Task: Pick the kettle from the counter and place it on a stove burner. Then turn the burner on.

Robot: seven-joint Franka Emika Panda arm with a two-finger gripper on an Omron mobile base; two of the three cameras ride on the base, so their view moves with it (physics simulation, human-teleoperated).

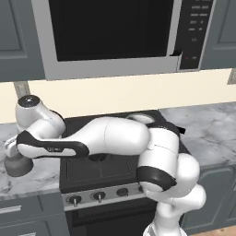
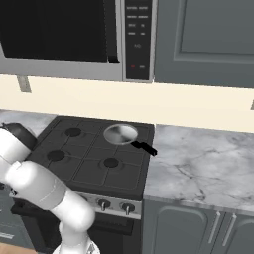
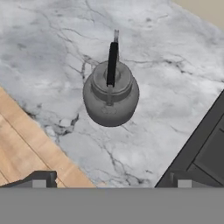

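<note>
Kettle (image 3: pixel 110 94) sits on the counter (image 3: pixel 52 52), just past the stove's (image 1: pixel 108 168) 9 o'clock edge, with the gripper (image 3: pixel 109 183) hanging over it, jaws spread wide and holding nothing. In the hand view the kettle lies at 12 o'clock from the fingertips, its black handle running from 12 to 6 across the dome.

To do this step well, I judge the hand should centre over the handle and turn so the jaws straddle the thin arch across its width, then come straight down and close on the top of the arch, not on the round body, which looks too wide and slippery.

Around it: a frying pan (image 2: pixel 120 133) occupies the burner at the stove's far 3 o'clock corner, its handle jutting toward the counter. The other burners (image 2: pixel 111 162) look free, so the near ones are better targets. Knobs (image 1: pixel 97 197) line the stove's front. The counter edge is close beside the kettle, so a nudge that way risks tipping it off.
</note>
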